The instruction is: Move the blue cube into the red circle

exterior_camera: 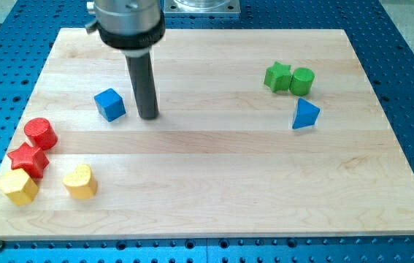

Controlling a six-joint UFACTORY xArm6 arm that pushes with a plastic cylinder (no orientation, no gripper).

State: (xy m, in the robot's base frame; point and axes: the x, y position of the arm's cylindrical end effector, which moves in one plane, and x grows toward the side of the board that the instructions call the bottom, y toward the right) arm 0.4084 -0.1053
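While my tip [147,115] stands just right of the blue cube [109,104], the red cylinder [40,133] by the worktop's [214,190] left edge waits untouched; no jaws exist.

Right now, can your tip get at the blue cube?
Probably yes. My tip sits just to the view's right of the blue cube, with only bare board between them and no other block close by.

Pale striped wooden board [214,168] on blue table [411,58]; blue cube [109,104], red circle [40,134], green star [277,76].
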